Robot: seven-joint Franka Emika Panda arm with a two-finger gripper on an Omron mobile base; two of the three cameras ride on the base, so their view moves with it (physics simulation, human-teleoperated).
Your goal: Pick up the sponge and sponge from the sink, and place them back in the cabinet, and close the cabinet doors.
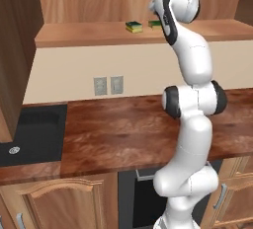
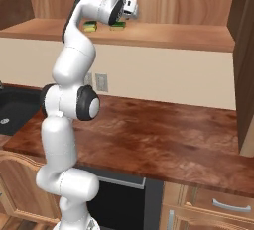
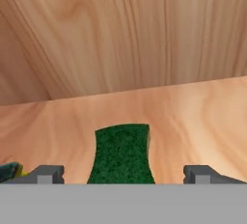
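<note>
Closest to my hand camera, the gripper [image 3: 123, 174] has its two fingertips [image 3: 46, 174] spread wide, with nothing pinched. Between them lies a sponge [image 3: 122, 154], green face up, flat on the cabinet shelf [image 3: 193, 117], touching neither tip. At about eight o'clock in that view a sliver of the second sponge [image 3: 9, 170] shows, just beside the left tip.

From the left base view, both sponges sit on the shelf of the cabinet [image 1: 89, 6]: one [image 1: 134, 26] clear of the arm, the other [image 1: 155, 24] at three o'clock from it, half hidden by the wrist. The sink [image 1: 29, 134] is well apart, down at seven o'clock from them, and I see no sponge in the part that shows.

I judge the placing step finished, with the doors left to do. The next move calls for drawing the hand straight back out of the cabinet without nudging either sponge, then swinging to a cabinet door [image 2: 245, 60], which stands open at the right edge of the right base view.
</note>
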